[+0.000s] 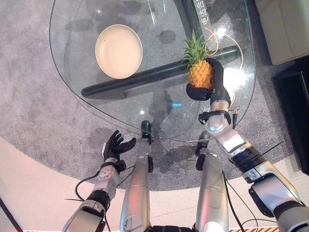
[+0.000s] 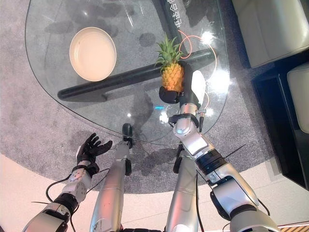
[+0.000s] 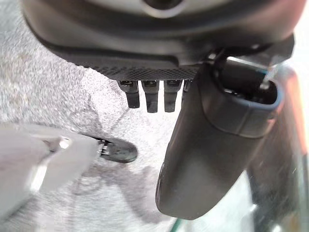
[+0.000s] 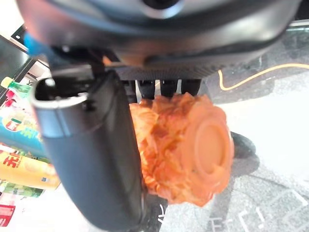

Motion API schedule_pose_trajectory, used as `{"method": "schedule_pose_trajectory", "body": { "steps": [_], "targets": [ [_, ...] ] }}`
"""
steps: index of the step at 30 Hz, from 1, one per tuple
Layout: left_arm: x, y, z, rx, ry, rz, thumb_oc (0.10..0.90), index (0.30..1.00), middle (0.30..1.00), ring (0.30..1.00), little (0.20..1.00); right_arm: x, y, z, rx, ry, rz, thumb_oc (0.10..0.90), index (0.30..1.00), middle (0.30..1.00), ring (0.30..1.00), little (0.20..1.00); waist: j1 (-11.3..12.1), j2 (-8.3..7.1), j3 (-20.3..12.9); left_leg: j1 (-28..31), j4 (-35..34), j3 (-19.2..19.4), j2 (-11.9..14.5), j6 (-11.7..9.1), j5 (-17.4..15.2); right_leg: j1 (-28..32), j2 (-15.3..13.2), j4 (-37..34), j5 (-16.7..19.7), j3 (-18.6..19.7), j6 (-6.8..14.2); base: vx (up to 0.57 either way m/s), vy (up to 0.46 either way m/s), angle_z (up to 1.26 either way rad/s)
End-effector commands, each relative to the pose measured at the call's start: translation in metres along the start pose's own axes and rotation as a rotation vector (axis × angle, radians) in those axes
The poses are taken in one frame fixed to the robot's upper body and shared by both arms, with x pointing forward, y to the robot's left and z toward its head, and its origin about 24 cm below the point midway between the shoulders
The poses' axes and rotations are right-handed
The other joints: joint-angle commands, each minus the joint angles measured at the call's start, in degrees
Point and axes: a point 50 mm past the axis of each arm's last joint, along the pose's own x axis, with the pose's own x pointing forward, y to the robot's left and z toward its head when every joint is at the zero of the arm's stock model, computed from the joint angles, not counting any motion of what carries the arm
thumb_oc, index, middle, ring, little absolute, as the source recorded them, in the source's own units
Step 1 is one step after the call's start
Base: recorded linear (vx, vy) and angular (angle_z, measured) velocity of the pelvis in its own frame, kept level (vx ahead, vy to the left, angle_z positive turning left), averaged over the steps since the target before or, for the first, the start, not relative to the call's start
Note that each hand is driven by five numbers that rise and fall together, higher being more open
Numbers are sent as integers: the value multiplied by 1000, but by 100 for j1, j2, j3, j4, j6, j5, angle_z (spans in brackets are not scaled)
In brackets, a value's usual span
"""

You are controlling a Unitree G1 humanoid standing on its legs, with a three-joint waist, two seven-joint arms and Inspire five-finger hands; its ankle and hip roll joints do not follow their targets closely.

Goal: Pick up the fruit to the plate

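1. One glass table (image 1: pixel 96 104) takes the stage, see-through down to the grey carpet (image 1: pixel 34 96) and its dark base bar (image 1: pixel 145 77). It carries everything in play.
2. One cream plate (image 1: pixel 119 51) sits bare on the robot's left half of the table, the landing spot by my reading, well apart from the fruit.
3. One pineapple (image 1: pixel 200 72), the lone fruit, leafy crown pointing away from the robot, on the right side of the table. Whether it is lifted clear of the glass I cannot tell.
4. The right hand (image 1: pixel 212 87) has it: fingers (image 4: pixel 145 88) curled round the orange body, thumb clamped on the other side, and the right wrist view shows its flat base facing the camera. A side grasp like that looks meant for carrying it across.
5. The left hand (image 1: pixel 114 145) is moving low beyond the table's near edge, fingers (image 3: pixel 152 99) relaxed and spread, holding nothing.
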Motion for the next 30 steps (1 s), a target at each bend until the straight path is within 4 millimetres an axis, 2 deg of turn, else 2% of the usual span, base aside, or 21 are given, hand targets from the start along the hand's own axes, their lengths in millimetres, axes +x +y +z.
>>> {"method": "schedule_pose_trajectory", "body": {
  "steps": [1, 3, 6, 11, 17, 20, 26, 27, 30],
  "targets": [
    [2, 27, 25, -256, -144, 148, 800, 900, 900, 900, 900, -2, -14, -9, -96, -59, -85, 100, 300, 300, 300, 200, 94, 131, -81, 49, 623, 122, -393, 184, -697, 135, 282, -871, 621, -287, -88, 0, 0, 0],
    [3, 28, 34, -327, -189, 165, 800, 900, 900, 900, 900, -2, -15, -6, -96, -86, -110, 100, 300, 300, 300, 200, 85, 138, -81, 70, 601, 120, -394, 182, -690, 140, 286, -863, 607, -270, -88, 0, 0, 0],
    [7, 27, 69, -486, -331, 208, 800, 900, 900, 900, 900, -1, -24, 5, -112, -178, -194, 100, 300, 300, 300, 200, 58, 159, -81, 113, 565, 111, -410, 179, -690, 157, 289, -841, 571, -243, -84, -22, 4, 2],
    [8, 26, 110, -610, -490, 281, 800, 900, 900, 900, 900, 0, -34, 25, -133, -327, -288, 100, 300, 300, 300, 200, 12, 167, -81, 158, 539, 130, -420, 167, -694, 192, 301, -848, 526, -225, -99, 0, 0, 0],
    [3, 25, 140, -714, -623, 326, 800, 900, 900, 900, 900, 0, -42, 42, -169, -461, -346, 100, 300, 300, 300, 200, -29, 181, -81, 184, 507, 162, -418, 148, -702, 227, 313, -884, 482, -192, -123, -12, 9, -2],
    [-1, 22, 158, -731, -709, 313, 800, 900, 900, 900, 900, 0, -45, 47, -175, -518, -350, 100, 300, 300, 300, 200, -43, 194, -81, 222, 468, 185, -418, 139, -707, 268, 311, -922, 462, -186, -131, 0, 0, 0],
    [-16, 2, 189, -689, -872, 210, 800, 900, 900, 900, 900, -3, -49, 52, -181, -595, -353, 100, 300, 300, 300, 200, -40, 201, -81, 244, 443, 202, -403, 119, -731, 325, 292, -981, 451, -191, -125, -5, 2, 0],
    [-21, -7, 198, -678, -911, 165, 800, 900, 900, 900, 900, -4, -50, 54, -180, -614, -356, 100, 300, 300, 300, 200, -33, 199, -81, 263, 432, 201, -406, 115, -741, 356, 282, -1005, 450, -197, -116, 0, 0, 0],
    [-31, -24, 207, -644, -977, 67, 800, 900, 900, 900, 900, -7, -51, 57, -172, -652, -360, 100, 300, 300, 300, 200, -13, 188, -81, 263, 414, 209, -397, 113, -753, 386, 270, -1055, 467, -223, -101, -5, -12, 0]
  ]
}}
